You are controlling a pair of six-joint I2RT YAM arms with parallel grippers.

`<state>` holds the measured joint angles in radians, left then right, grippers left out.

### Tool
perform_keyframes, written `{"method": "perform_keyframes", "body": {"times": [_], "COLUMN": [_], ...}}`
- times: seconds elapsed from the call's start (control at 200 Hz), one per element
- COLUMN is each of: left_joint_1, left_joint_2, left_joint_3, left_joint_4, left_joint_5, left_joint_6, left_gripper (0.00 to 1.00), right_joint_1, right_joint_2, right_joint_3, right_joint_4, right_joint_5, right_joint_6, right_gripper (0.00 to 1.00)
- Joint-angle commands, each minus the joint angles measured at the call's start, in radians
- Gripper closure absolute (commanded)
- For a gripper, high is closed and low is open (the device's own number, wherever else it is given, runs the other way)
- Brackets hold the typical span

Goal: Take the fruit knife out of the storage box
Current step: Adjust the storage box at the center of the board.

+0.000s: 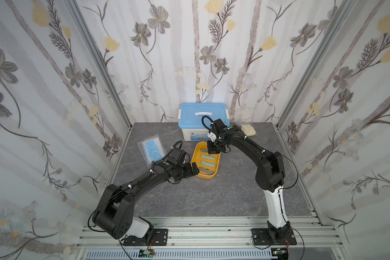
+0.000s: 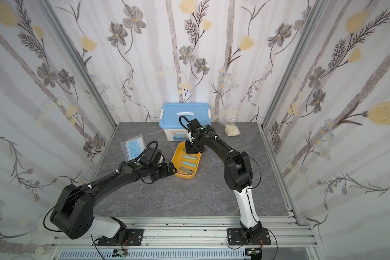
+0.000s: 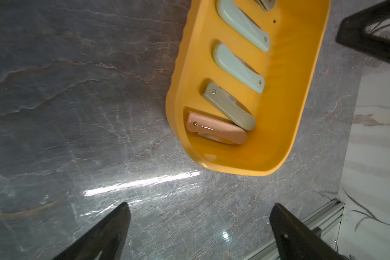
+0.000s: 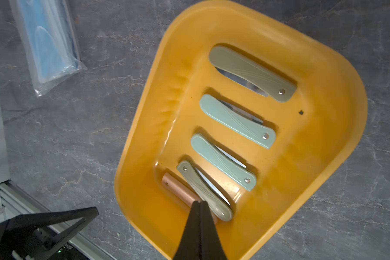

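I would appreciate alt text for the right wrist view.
The shut right gripper hangs over a yellow tub of five folded knives, covering part of the pink knife. A bag of masks lies apart on the table.

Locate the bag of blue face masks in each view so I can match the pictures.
Top view: mask bag on the table, left of the storage box.
Top view: mask bag, same spot.
Left wrist: not in it.
Right wrist: mask bag near the picture's edge, apart from the storage box.
Shared landmark: the storage box, in all four.
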<state>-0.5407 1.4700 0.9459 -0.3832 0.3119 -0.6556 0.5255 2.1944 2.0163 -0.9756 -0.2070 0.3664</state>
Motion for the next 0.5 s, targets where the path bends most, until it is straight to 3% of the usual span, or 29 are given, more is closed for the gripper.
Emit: {"method": "perform_keyframes", "body": {"times": [0.0,0.495], "left_joint_1": [-0.008,0.043], "left_joint_2": [0.049,0.382], "left_joint_3": [0.064,0.389], "left_joint_4": [-0.035,-0.291], "left_joint_5": [-0.061,-0.249], "left_joint_6": [0.004,0.180], "left_gripper": [0.00,0.00], "right_joint_1": [0.002,-0.006], "right_joint_2": [0.028,0.072], "right_joint_3": [0.008,0.013], "right_joint_4": [-0.087,-0.133], "right_joint_5": [0.044,0.096], "right_joint_6": [-0.009,-0.026], "right_gripper": [1.00,1.00]}}
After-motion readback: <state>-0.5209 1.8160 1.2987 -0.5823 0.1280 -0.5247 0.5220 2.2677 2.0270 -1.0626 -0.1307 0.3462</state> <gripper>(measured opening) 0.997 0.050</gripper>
